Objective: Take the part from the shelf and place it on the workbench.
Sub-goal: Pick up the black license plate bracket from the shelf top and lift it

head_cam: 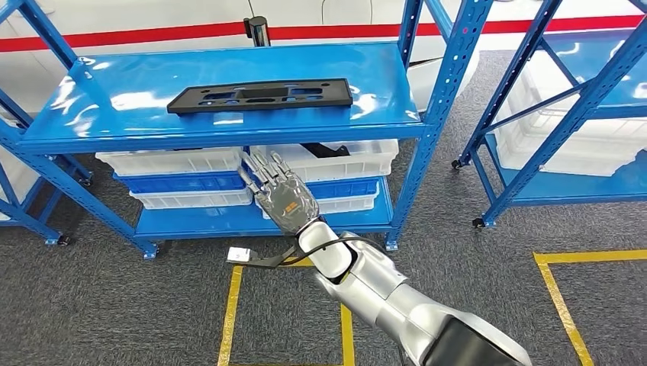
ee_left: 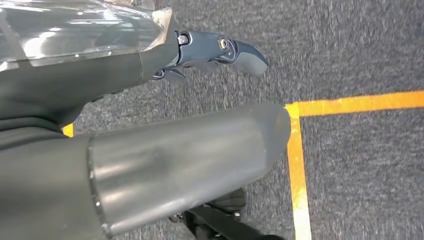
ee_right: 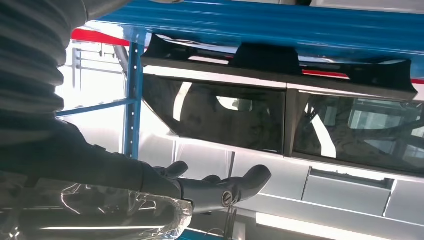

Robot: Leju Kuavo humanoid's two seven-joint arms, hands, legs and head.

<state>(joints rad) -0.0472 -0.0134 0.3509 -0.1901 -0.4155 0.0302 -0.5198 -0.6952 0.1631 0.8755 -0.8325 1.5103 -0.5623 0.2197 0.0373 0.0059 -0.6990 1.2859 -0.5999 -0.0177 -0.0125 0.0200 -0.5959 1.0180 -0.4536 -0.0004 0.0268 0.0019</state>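
The part (head_cam: 259,97) is a flat black rectangular panel with cut-outs, lying on the top board of the blue shelf (head_cam: 114,114). My right hand (head_cam: 282,194) is raised in front of the shelf, just below the top board's front edge, with its fingers spread and nothing in it. The right wrist view looks up past this hand (ee_right: 200,187) at the shelf's underside and the part's dark edge (ee_right: 280,60) above it. My left hand (ee_left: 190,145) hangs over the grey carpet, fingers (ee_left: 235,50) extended, holding nothing.
White bins (head_cam: 328,160) fill the lower boards of the shelf. A second blue rack (head_cam: 564,99) with white bins stands to the right. Yellow tape lines (head_cam: 561,305) mark the carpet. A white vehicle stands behind the shelf, with a red barrier belt in front of it.
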